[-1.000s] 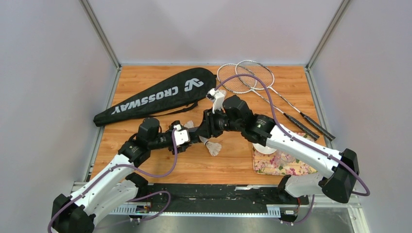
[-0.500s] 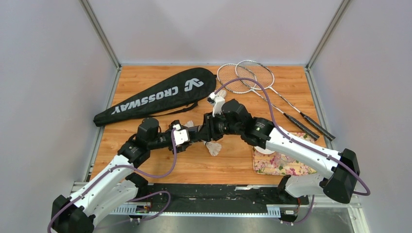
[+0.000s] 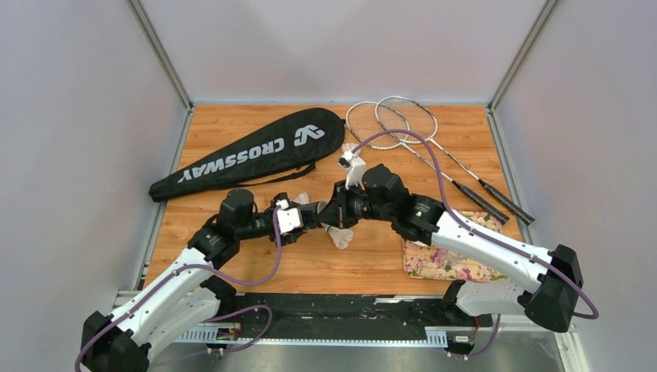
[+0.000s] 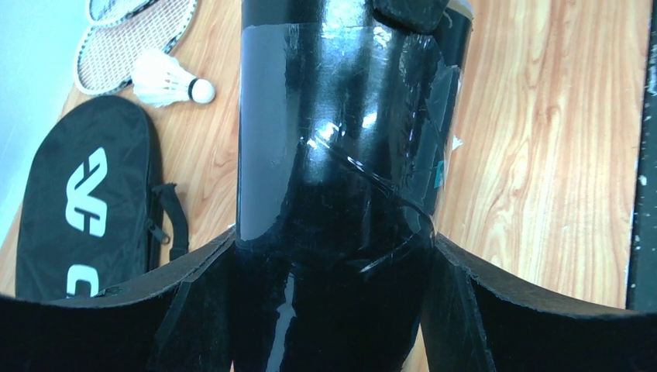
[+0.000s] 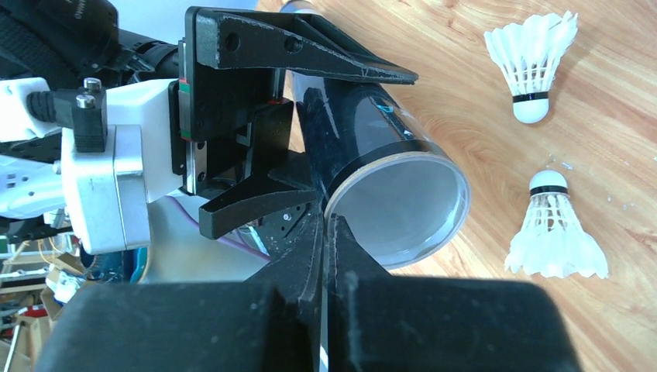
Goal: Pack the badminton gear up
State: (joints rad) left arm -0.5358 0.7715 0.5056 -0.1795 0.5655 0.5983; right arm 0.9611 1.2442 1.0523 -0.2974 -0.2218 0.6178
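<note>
My left gripper [image 4: 333, 240] is shut on the long dark tube [image 4: 341, 139], holding it above the table at mid-front [image 3: 319, 216]. My right gripper [image 5: 327, 221] is shut, with its fingertips pinching the rim of the tube's pale end [image 5: 399, 205]. Two white shuttlecocks [image 5: 534, 58] [image 5: 554, 232] lie on the wood beyond that end. A third shuttlecock [image 4: 166, 80] lies beside the two silver rackets [image 3: 395, 124]. The black CROSSWAY bag [image 3: 256, 151] lies at the back left.
A flower-patterned tray [image 3: 445, 262] sits at the front right under my right arm, with a small white bowl [image 3: 422, 238] on it, partly hidden. The racket handles [image 3: 496, 200] reach toward the right edge. Grey walls enclose the table.
My right arm has shifted a little right and toward the front, while its gripper has stayed at the tube's end and closed. My left arm and the tube have stayed nearly still.
</note>
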